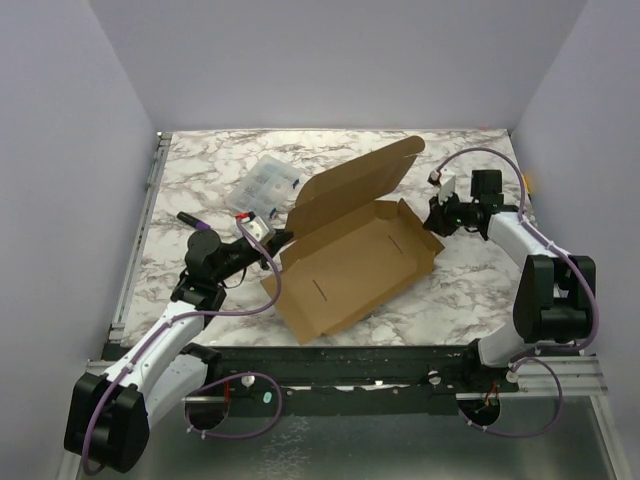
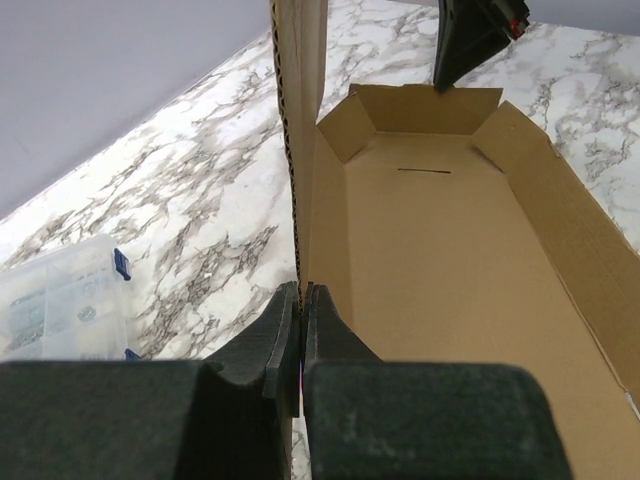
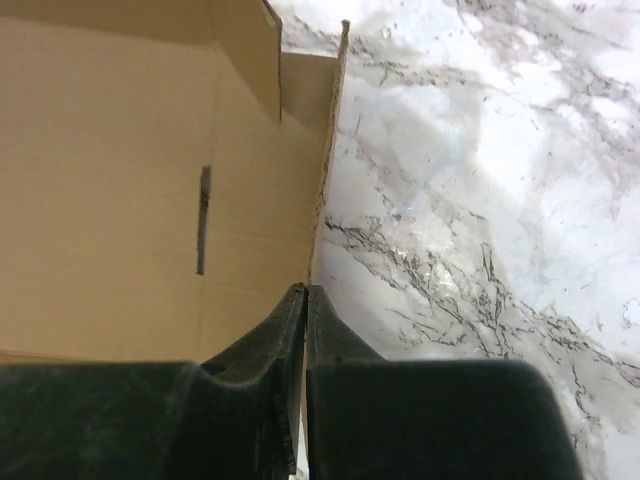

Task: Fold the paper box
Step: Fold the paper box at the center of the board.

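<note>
The paper box [image 1: 350,265] is a brown cardboard tray with low walls, slits in its floor and a big lid flap [image 1: 355,180] raised at the back. My left gripper [image 1: 268,236] is shut on the left edge of the raised lid flap, and the cardboard edge [image 2: 297,200] runs up from between its fingers [image 2: 280,335]. My right gripper [image 1: 436,222] is shut on the box's right end wall [image 3: 325,190], which is pinched between the fingertips [image 3: 322,320]. In the left wrist view the right gripper's dark fingers [image 2: 465,40] show at the far end of the box [image 2: 450,260].
A small clear plastic compartment case [image 1: 266,186] lies on the marble table [image 1: 470,290] behind the left gripper, close to the lid flap; it also shows as a clear case [image 2: 60,300] in the left wrist view. Purple walls surround the table.
</note>
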Controlling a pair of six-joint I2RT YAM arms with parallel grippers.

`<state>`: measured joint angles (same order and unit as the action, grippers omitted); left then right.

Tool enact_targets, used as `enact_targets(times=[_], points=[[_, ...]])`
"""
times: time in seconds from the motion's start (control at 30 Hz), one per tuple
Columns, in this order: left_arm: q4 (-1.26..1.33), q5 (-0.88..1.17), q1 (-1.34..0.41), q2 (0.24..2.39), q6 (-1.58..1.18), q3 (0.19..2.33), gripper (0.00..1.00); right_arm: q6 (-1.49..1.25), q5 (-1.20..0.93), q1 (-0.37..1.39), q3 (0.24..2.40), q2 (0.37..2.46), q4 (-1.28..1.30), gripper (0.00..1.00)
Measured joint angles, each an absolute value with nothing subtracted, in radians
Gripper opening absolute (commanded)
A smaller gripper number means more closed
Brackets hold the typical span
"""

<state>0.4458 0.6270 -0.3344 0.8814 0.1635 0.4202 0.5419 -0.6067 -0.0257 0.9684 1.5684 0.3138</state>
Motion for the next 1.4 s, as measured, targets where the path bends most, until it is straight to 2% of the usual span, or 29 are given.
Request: enact_targets(times=[0.13, 0.17, 0.23, 0.37, 0.5, 0.6, 0.73, 0.93, 1.07, 1.13, 1.4], points=[[0.445, 0.631, -0.334, 0.895, 0.173, 0.431, 0.00, 0.515, -0.634, -0.026, 0.968, 1.526, 0.301, 0.05], [0.445, 0.632, -0.334, 0.897, 0.175, 0.435, 0.00, 0.510, -0.641, -0.026, 0.968, 1.516, 0.297, 0.10], [0.445, 0.633, -0.334, 0.904, 0.180, 0.444, 0.00, 0.501, -0.650, -0.026, 0.968, 1.502, 0.291, 0.26], [0.446, 0.637, -0.334, 0.912, 0.185, 0.453, 0.00, 0.504, -0.652, -0.025, 0.968, 1.514, 0.292, 0.43], [0.445, 0.639, -0.334, 0.913, 0.186, 0.453, 0.00, 0.517, -0.652, -0.025, 0.968, 1.534, 0.304, 0.47], [0.445, 0.640, -0.334, 0.913, 0.186, 0.453, 0.00, 0.530, -0.652, -0.025, 0.968, 1.552, 0.314, 0.43], [0.443, 0.641, -0.334, 0.913, 0.186, 0.453, 0.00, 0.542, -0.652, -0.024, 0.968, 1.591, 0.331, 0.29], [0.443, 0.644, -0.336, 0.913, 0.186, 0.454, 0.00, 0.550, -0.648, -0.020, 0.968, 1.612, 0.347, 0.28], [0.443, 0.647, -0.336, 0.913, 0.186, 0.455, 0.00, 0.550, -0.648, -0.020, 0.968, 1.612, 0.347, 0.08], [0.442, 0.647, -0.336, 0.913, 0.186, 0.458, 0.00, 0.551, -0.648, -0.020, 0.969, 1.612, 0.349, 0.01], [0.439, 0.648, -0.336, 0.913, 0.192, 0.466, 0.00, 0.496, -0.648, -0.020, 0.968, 1.566, 0.322, 0.00]])
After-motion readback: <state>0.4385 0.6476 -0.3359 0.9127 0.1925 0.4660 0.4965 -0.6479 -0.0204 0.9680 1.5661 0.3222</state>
